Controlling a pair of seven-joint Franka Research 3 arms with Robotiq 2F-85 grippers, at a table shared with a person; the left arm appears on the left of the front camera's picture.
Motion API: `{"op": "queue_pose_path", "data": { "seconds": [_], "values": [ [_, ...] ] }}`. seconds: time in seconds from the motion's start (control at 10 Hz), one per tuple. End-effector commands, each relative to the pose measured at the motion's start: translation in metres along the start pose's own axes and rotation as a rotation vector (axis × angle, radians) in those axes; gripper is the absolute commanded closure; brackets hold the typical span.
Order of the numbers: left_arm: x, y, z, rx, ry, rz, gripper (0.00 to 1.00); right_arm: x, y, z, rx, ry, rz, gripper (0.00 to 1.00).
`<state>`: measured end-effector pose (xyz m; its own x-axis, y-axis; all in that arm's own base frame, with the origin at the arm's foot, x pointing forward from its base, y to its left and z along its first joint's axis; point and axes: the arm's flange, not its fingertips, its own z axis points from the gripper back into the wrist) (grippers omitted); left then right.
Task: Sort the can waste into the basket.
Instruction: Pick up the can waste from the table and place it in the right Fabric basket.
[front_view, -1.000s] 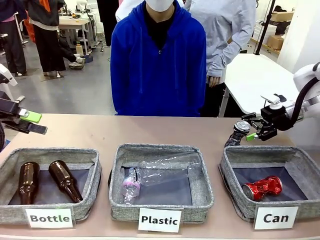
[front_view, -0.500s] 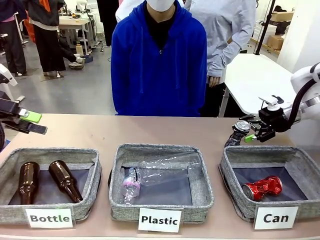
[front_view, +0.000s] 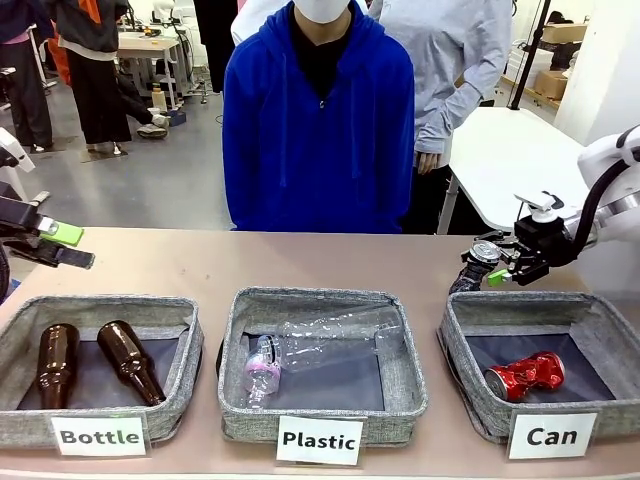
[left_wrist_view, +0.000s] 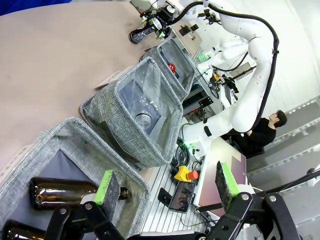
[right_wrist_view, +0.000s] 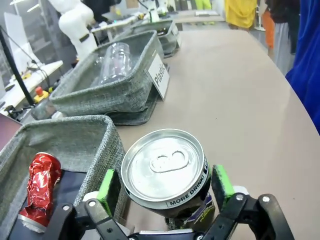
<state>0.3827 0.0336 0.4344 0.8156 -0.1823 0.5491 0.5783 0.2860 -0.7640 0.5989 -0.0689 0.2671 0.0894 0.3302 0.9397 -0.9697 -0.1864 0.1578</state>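
My right pincer (front_view: 497, 263) grips a dark drink can (front_view: 476, 266) by its upper body at the far right of the tan surface (front_view: 300, 262); in the right wrist view its green pads (right_wrist_view: 106, 184) press against both sides of the can (right_wrist_view: 165, 172), whose silver lid faces the camera with its tab flat. The can stands just beyond the far left corner of the grey fabric basket labelled "Can" (front_view: 462, 318), not inside it. A crushed red can (front_view: 525, 375) lies on that basket's dark floor.

My left pincer (front_view: 62, 246) hangs spread wide above the near left end of the surface, holding nothing; the left wrist view shows its green pads (left_wrist_view: 104, 186) well apart over the "Bottle" basket (front_view: 178, 322), where two brown glass bottles (front_view: 130, 361) lie side by side. In the middle "Plastic" basket (front_view: 300, 300) lies a clear plastic bottle (front_view: 320, 345) on its side. A person in a blue hooded jacket (front_view: 318, 130) stands at the far edge.
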Motion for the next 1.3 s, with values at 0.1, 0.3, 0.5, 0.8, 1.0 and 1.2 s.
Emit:
{"op": "queue_pose_path", "data": {
  "seconds": [0.1,0.3,0.5,0.8,1.0,1.2],
  "values": [
    [0.0,-0.003,-0.001,0.002,-0.011,0.005,0.0,0.004,-0.007,-0.001,0.042,-0.014,-0.014,0.94],
    [0.0,-0.003,-0.001,0.002,-0.011,0.005,0.0,0.003,-0.008,-0.001,0.045,-0.022,-0.022,1.0],
    [0.0,-0.003,-0.001,0.002,-0.011,0.005,0.0,0.002,-0.008,0.0,0.047,-0.023,-0.024,0.95],
    [0.0,-0.003,-0.001,0.002,-0.011,0.005,0.0,0.01,-0.005,0.005,0.033,-0.015,-0.005,1.0],
    [0.0,-0.003,-0.001,0.002,-0.011,0.005,0.0,0.041,0.009,0.015,-0.01,0.032,0.034,1.0],
    [0.0,-0.003,-0.001,0.002,-0.011,0.005,0.0,0.095,0.038,0.025,-0.043,0.103,0.085,1.0]
  ]
}}
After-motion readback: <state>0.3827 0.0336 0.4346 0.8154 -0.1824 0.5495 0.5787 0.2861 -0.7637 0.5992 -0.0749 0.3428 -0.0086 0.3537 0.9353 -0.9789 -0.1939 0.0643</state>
